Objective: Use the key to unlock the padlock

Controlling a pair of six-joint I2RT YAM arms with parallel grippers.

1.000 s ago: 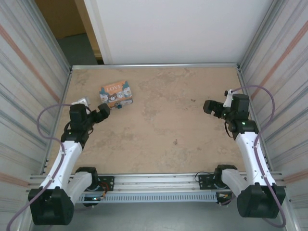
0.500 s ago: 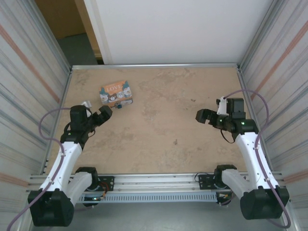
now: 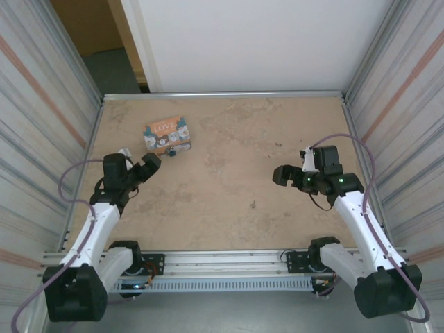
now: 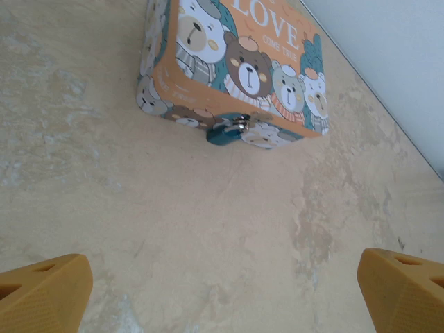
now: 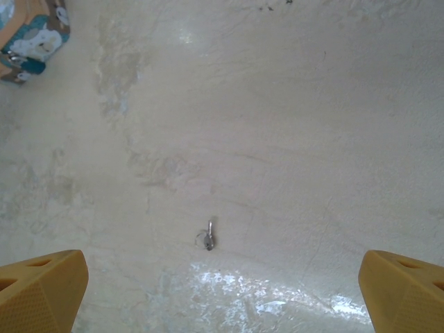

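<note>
You are only starting. Your right pincer [image 5: 222, 288] is hanging open with the key [image 5: 209, 236] lying just ahead. Your left pincer [image 4: 222, 288], open too, is facing the padlock [image 4: 225, 132] on the box [image 4: 236, 48].

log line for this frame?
left end effector open, facing padlock | right end effector open, facing key | key loose on table

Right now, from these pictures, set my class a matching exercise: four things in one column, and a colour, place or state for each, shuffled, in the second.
Things:
1 box
2 padlock
3 key
4 left arm's fingers

Descriptions:
A lying alone on the bare table
B yellow, spread apart
C orange, with bears
D teal, at the box's front

Pairs: 1-C; 2-D; 3-A; 4-B
</note>
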